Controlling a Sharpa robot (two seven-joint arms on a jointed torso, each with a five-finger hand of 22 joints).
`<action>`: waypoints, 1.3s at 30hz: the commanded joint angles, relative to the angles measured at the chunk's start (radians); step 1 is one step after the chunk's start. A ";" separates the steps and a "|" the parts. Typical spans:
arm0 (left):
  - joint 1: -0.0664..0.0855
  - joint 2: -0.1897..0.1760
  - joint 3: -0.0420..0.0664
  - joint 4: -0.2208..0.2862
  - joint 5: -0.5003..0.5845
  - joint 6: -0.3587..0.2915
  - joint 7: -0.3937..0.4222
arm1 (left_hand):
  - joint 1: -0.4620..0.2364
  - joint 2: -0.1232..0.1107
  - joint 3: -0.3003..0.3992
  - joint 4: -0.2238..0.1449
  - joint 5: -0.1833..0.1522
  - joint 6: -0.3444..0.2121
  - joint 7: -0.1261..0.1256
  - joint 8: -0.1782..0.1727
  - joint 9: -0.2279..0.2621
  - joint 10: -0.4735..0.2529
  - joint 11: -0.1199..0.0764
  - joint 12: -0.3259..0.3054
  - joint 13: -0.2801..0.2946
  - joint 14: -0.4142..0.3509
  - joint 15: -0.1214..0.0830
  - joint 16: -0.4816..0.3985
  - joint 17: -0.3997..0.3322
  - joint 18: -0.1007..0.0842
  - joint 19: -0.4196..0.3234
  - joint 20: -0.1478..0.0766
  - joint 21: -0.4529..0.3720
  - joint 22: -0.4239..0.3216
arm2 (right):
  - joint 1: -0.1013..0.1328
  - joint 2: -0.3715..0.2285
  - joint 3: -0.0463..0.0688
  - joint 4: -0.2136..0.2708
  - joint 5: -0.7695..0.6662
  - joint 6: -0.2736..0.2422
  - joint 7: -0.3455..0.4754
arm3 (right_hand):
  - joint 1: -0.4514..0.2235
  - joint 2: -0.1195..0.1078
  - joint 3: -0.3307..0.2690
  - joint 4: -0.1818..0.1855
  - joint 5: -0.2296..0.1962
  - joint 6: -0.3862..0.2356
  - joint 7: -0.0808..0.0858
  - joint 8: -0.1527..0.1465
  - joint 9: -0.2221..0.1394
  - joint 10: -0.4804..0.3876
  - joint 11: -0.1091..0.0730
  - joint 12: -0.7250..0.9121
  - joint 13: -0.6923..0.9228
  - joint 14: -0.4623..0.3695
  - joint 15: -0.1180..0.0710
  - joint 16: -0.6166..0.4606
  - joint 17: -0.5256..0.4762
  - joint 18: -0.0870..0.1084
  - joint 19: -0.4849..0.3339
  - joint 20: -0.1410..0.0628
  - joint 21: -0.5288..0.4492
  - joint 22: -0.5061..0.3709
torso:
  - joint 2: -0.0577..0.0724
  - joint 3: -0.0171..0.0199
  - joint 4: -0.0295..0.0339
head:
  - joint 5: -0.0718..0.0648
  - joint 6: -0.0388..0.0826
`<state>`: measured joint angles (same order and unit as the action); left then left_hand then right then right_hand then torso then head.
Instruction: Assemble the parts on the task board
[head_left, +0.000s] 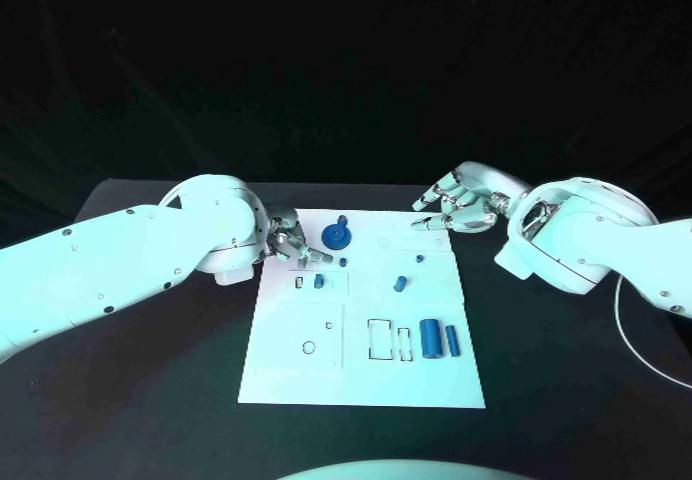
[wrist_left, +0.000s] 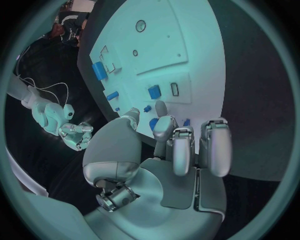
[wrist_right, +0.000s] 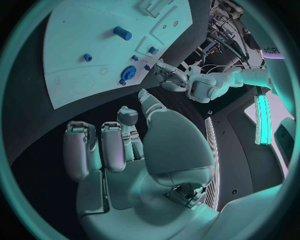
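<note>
Task board (head_left: 361, 370) lies mid-worktop (head_left: 130, 400), white plate. My left hand (head_left: 289, 243) over board's far left corner, fingers curled near small blue part (head_left: 319, 282); cannot tell if it pinches anything. My right hand (head_left: 459, 205) hovers off far right corner, fingers apart, holding nothing. Blue gear (head_left: 336, 236) near far edge; blue cylinder (head_left: 430, 339) toward near right.

White rounded arms (head_left: 116, 260) with small dark screws end in silver segmented hands (head_left: 459, 205).

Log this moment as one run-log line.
left hand: curled, over task board far-left edge | right hand: open, beyond far-right corner | blue gear: on board
</note>
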<state>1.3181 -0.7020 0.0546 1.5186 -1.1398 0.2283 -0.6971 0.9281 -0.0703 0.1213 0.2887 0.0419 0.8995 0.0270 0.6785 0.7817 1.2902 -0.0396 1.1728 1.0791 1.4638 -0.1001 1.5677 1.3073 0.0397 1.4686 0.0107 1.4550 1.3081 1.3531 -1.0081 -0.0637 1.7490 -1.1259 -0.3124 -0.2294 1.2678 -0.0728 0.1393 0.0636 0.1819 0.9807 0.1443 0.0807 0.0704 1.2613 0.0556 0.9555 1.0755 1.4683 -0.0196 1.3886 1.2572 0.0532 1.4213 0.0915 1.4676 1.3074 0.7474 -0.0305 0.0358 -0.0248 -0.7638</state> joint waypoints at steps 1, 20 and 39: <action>0.032 -0.007 0.007 -0.005 0.086 0.031 -0.060 | 0.021 -0.001 -0.027 0.000 0.005 -0.036 0.016 -0.023 -0.012 -0.059 0.015 -0.064 -0.069 0.107 0.014 0.003 0.264 0.011 -0.004 0.007 -0.029 0.053 | -0.001 0.002 0.000 -0.002 -0.006 0.013 0.001 | -0.002 0.003 -0.007 -0.001 0.002 0.007 -0.002 0.004 0.001 -0.004 -0.001 -0.003 -0.002 0.042 -0.001 -0.005 -0.001 0.003 -0.009 -0.002 -0.004 0.011 | 0.000 0.0013 -0.0004 | 0.005 0.003; 0.113 0.132 -0.024 -0.319 -0.019 0.139 -0.018 | 0.182 0.054 -0.110 -0.001 0.007 -0.070 0.056 -0.093 -0.088 -0.124 0.051 -0.109 -0.138 0.107 0.049 0.003 0.264 0.025 -0.031 0.046 -0.081 -0.006 | -0.001 0.012 -0.001 -0.011 -0.005 0.016 0.000 | -0.004 0.004 -0.009 0.001 0.003 0.007 -0.002 0.004 0.001 -0.002 -0.001 0.001 0.001 0.042 -0.001 -0.005 -0.001 0.003 -0.008 -0.002 -0.004 0.011 | 0.002 -0.0006 0.0002 | 0.017 0.016; 0.093 0.213 -0.069 -0.437 0.007 0.202 -0.024 | 0.198 0.109 -0.170 -0.001 0.007 -0.103 0.066 -0.117 -0.114 -0.088 0.058 -0.062 -0.105 0.107 0.053 0.003 0.264 0.014 -0.002 0.048 -0.048 0.040 | -0.001 0.021 -0.001 -0.014 -0.002 0.019 0.006 | -0.004 0.004 -0.009 0.001 0.003 0.007 -0.002 0.004 0.001 -0.002 -0.001 0.001 0.001 0.042 -0.001 -0.005 -0.001 0.003 -0.008 -0.002 -0.004 0.011 | 0.000 -0.0004 0.0016 | 0.024 0.008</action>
<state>1.4124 -0.4926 -0.0146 1.0841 -1.1478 0.4032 -0.6986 1.1248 0.0276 -0.0414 0.2867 0.0454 0.8016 0.0922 0.5662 0.6695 1.1993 0.0139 1.1071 0.9725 1.4641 -0.0535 1.5678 1.3077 0.0553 1.4581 0.0573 1.4020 1.3080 1.3525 -0.9891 -0.0647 1.7351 -1.1245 -0.3064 -0.2286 1.2678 -0.0728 0.1353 0.0676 0.1819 0.9807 0.1442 0.0807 0.0703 1.2615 0.0558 0.9555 1.0757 1.4683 -0.0196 1.3886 1.2573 0.0532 1.4213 0.0914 1.4676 1.3079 0.7476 -0.0306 0.0376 -0.0010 -0.7546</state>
